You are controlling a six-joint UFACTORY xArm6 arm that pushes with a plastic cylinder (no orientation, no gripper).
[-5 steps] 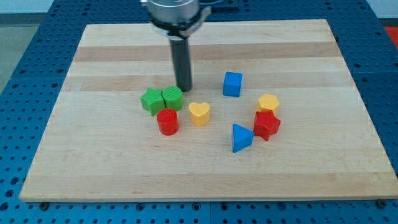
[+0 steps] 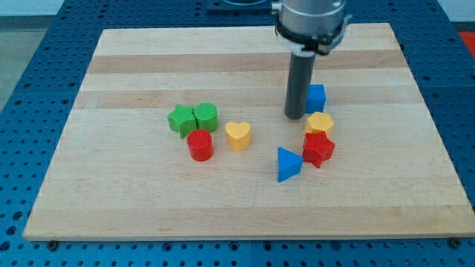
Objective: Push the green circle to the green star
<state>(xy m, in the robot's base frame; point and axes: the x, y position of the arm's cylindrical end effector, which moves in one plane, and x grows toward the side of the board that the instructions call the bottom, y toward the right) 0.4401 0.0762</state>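
Observation:
The green circle (image 2: 206, 116) sits left of the board's middle, touching the green star (image 2: 180, 120) on its left side. My tip (image 2: 295, 116) rests on the board far to their right, beside the blue cube (image 2: 316, 97) and just above-left of the yellow block (image 2: 320, 123). The rod hides part of the blue cube's left side.
A red cylinder (image 2: 200, 144) lies just below the green pair. A yellow heart (image 2: 238, 136) is to its right. A blue triangle (image 2: 288, 163) and a red star-like block (image 2: 318, 149) lie lower right. The wooden board (image 2: 133, 59) ends at blue pegboard.
My tip has moved from beside the green circle to the view's right. The blue cube has shifted right and slightly up. The green blocks have not moved.

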